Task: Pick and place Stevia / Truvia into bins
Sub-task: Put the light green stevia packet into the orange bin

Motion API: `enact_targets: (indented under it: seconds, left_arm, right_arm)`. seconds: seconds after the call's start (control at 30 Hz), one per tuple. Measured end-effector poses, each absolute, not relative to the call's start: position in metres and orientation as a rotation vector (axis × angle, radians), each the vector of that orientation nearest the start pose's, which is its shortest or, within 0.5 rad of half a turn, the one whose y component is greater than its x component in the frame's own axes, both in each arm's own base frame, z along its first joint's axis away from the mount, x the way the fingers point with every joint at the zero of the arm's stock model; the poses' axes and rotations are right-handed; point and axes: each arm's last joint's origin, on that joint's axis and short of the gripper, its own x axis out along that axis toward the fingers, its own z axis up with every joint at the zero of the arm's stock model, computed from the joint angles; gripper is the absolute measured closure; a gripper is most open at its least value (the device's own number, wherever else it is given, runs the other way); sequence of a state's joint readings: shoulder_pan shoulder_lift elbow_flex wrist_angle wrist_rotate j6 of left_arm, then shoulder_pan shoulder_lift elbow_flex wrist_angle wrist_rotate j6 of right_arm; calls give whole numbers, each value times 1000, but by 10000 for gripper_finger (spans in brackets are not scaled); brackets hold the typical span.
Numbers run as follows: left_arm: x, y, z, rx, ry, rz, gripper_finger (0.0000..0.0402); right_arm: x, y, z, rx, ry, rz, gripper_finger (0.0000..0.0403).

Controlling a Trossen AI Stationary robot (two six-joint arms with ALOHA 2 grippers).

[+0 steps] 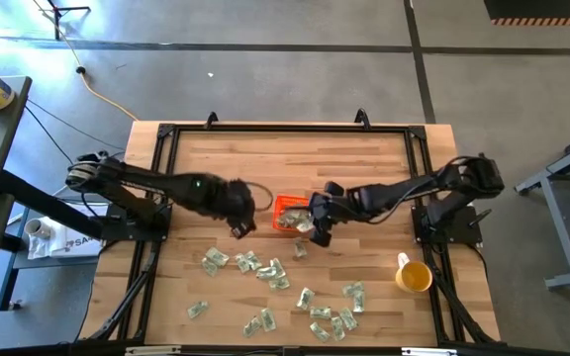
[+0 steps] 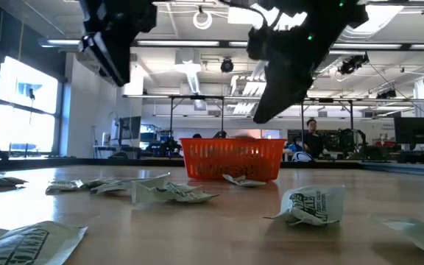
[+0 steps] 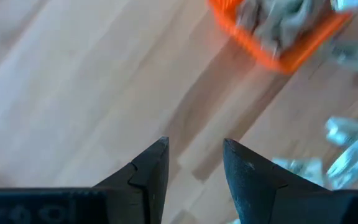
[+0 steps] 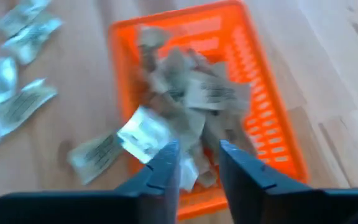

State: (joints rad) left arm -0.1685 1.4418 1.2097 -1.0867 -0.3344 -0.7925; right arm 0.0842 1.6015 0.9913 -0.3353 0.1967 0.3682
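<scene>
- Right wrist view showed one orange bin (image 4: 253,106) heaped with Stevia sachets (image 4: 207,93); right gripper (image 4: 199,163) slightly parted, holding nothing.
- High view: roughly twenty sachets lay lower centre; one yellow cup (image 1: 413,276).
- Left gripper (image 3: 194,163) stood half-open, empty.

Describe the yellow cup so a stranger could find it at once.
Start at the wooden table and go to the side where the right arm is mounted. The yellow cup stands there alone, past the scattered sachets; it is round and upright, unlike them or the square orange basket.
</scene>
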Motion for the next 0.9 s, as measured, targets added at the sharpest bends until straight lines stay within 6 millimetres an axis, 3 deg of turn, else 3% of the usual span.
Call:
enact_targets:
  seconds: [0.23, 0.4, 0.73, 0.9]
  left_arm:
    - [235, -71, 236, -352, 1234, 647, 218]
    - [227, -80, 217, -448, 1304, 607, 218]
    - [229, -79, 214, -439, 1268, 611, 218]
    - [226, -81, 206, -482, 1323, 560, 218]
  right_arm:
    - [322, 3, 195, 321, 888, -339, 219]
    - [320, 11, 196, 345, 923, -245, 184]
    - [309, 56, 194, 214, 1008, -92, 204]
    - [309, 56, 193, 216, 1011, -126, 223]
